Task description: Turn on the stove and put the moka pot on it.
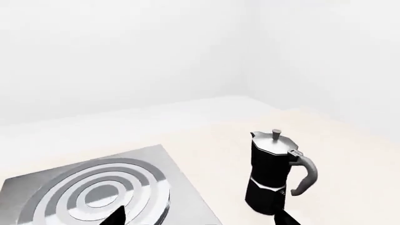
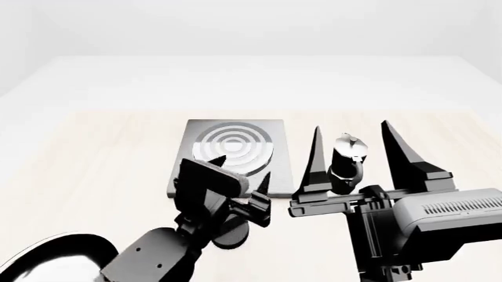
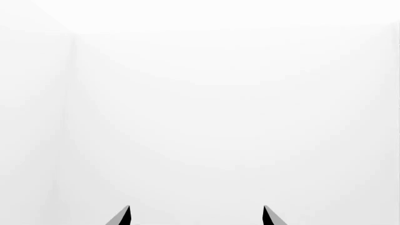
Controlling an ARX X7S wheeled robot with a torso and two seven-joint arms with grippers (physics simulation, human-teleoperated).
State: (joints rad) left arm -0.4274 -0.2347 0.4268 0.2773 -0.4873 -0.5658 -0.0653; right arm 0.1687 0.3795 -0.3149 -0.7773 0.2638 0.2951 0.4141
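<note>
One moka pot [image 2: 346, 161] stood upright right of center in the head view, just beside the one stove [image 2: 235, 154]. The right gripper [image 2: 357, 154] hung raised, spread wide and empty, fingers framing the pot. The left gripper [image 2: 239, 170], open and empty, hovered at the stove's near edge.

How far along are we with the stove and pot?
Done: nothing clearly; the pictures do not show whether the stove is on, and the knob is hidden. In hand: the right gripper is open with the moka pot seen between its fingers, not gripped; the left gripper is open over the stove's near edge. Left: grasp the pot, which stands on the table beside the stove, and set it on the burner.
</note>
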